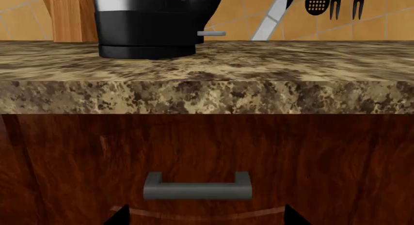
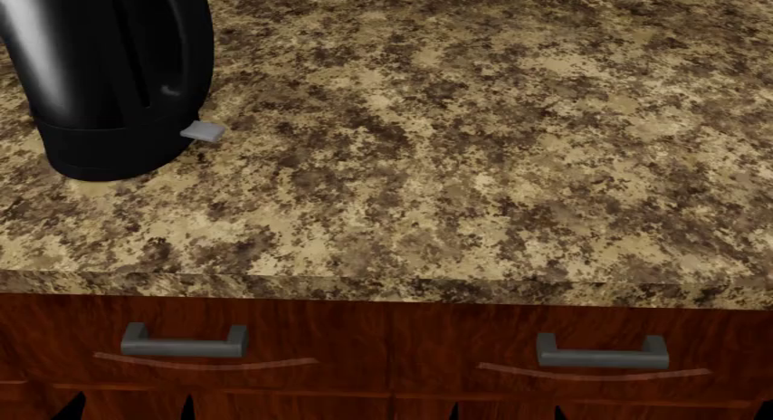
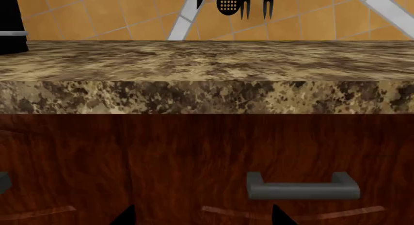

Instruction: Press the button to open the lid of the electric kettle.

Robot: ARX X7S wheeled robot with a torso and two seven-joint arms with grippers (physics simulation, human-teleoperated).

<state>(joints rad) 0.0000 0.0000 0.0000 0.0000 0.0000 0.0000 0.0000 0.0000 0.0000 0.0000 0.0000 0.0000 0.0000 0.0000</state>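
Note:
The electric kettle [image 2: 115, 76] is a glossy black jug standing at the far left of the granite counter [image 2: 483, 148]. A small grey tab [image 2: 203, 131] sticks out at its foot. Its lower body [image 1: 145, 26] and tab [image 1: 210, 34] also show in the left wrist view, and a sliver [image 3: 9, 21] in the right wrist view. The lid is out of view. My left gripper [image 1: 205, 217] is open and empty, low in front of the drawer fronts, below the kettle. My right gripper [image 3: 203, 217] is open and empty, beside it to the right. Only the dark fingertips show.
The counter's front edge [image 1: 207, 96] overhangs dark wooden drawers with grey handles [image 2: 184, 342] [image 2: 602, 352]. A wooden block [image 1: 65, 16] stands behind the kettle against the orange tiled wall. Black utensils [image 1: 333, 4] hang on the wall.

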